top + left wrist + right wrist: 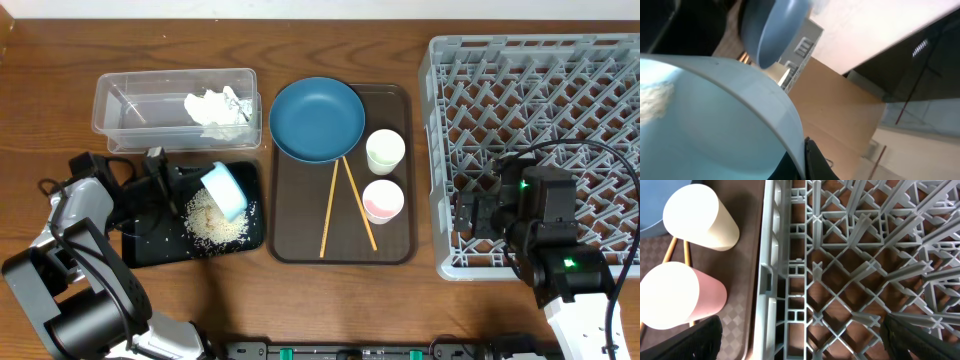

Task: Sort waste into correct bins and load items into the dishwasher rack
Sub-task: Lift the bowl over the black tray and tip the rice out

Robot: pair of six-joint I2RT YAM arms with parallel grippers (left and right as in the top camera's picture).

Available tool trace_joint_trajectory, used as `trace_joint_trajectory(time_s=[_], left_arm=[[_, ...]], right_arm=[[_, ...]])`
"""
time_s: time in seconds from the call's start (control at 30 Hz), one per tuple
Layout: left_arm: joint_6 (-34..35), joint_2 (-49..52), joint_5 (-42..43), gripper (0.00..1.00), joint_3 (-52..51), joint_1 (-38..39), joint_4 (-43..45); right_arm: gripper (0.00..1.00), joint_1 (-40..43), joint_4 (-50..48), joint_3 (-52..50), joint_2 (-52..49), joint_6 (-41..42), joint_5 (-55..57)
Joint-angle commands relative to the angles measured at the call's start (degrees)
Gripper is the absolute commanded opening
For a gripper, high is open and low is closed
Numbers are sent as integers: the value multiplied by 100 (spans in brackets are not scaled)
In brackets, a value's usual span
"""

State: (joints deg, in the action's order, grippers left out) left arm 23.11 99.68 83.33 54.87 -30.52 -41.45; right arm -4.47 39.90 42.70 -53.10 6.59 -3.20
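At the table's right side sits the grey rack, the biggest thing in view. The right gripper hovers over its left edge with its fingers spread wide apart, holding nothing. A brown serving tray lies in the centre. The clear tub stands at the upper left. A dark-blue plate rests on the serving tray's upper left corner, overhanging its edge. The black tray lies just below the tub. Above it, the left gripper is clamped on the rim of a light-blue bowl, held tilted. Two cups stand on the serving tray's right side, a pale cup above a pink cup. Two chopsticks lie beside them in an upside-down V. A crumpled napkin lies in the tub. Rice is heaped on the black tray under the bowl.
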Motion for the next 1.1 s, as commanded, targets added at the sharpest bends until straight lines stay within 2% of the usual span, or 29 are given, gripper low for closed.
trace_joint_trajectory(time_s=[0.0,0.1,0.13,0.2,0.23,0.33,0.43,0.53,0.67,0.77,0.87,0.93,0.97,1.0,1.03,1.07], left_arm=[[-549,24,546,6,-13,-44,323],[-118,26,-175,6,-13,-92,308],[-208,24,-24,6,-13,-92,365],[-815,24,682,6,-13,-63,544],[-870,17,601,6,-13,-63,520],[-525,20,22,6,-13,-70,496],[-809,20,581,6,-13,-52,647],[-717,20,398,6,-13,-85,638],[-1025,13,643,6,-11,-92,734],[-651,13,175,6,-11,-105,728],[-800,13,680,6,-11,-92,822],[-671,13,358,7,-11,-103,815],[-389,13,164,6,-11,-109,758],[-317,13,282,6,-11,-111,732],[-564,13,691,6,-11,-105,872],[-664,2,684,6,-7,-76,890]], right_arm=[[99,-140,17,131,-7,63,-4],[99,-140,13,131,-7,63,-4],[99,-140,17,131,-7,63,-4],[99,-140,42,131,-7,63,-4],[99,-140,50,131,-7,63,-4],[99,-140,48,131,-7,63,-4],[99,-140,63,131,-7,63,-4],[99,-140,63,131,-7,63,-4],[99,-140,70,131,-7,63,-4],[99,-140,59,131,-7,66,-4],[99,-140,70,131,-7,63,-4],[99,-140,68,131,-7,66,-4],[99,-140,63,131,-7,66,-4],[99,-140,61,131,-7,66,-4],[99,-140,63,131,-7,66,-4],[99,-140,70,131,-7,66,-4]])
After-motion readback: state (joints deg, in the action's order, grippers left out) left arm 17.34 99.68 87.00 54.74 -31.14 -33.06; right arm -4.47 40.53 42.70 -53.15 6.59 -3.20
